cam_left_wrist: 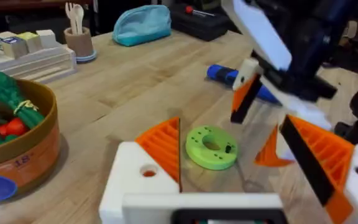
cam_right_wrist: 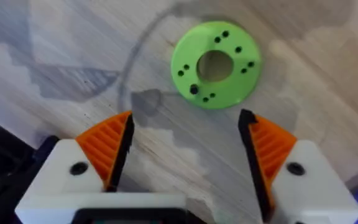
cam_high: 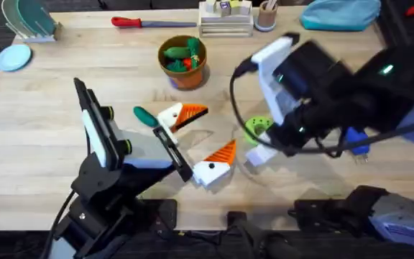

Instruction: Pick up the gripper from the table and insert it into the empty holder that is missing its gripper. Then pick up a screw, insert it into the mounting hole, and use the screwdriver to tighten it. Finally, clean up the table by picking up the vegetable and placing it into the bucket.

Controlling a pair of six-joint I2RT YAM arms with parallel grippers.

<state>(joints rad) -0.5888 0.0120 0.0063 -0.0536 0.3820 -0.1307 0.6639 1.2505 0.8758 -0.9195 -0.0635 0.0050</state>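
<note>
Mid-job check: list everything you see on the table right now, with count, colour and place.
bucket: 1, terracotta-orange, far centre, toy vegetables inside
vegetable: 1, dark green, on the table beside the left gripper's finger
ring-shaped disc: 1, bright green, centre-right, flat on the table
screwdriver: 1, blue, right side, lying down
hand screwdriver: 1, red handle, far edge
pouch: 1, teal, far right
cup: 1, tan, far edge, holding utensils
plate: 1, light blue, far left
left gripper: white with orange pads, open, table centre
right gripper: white with orange pads, open, over the disc
</note>
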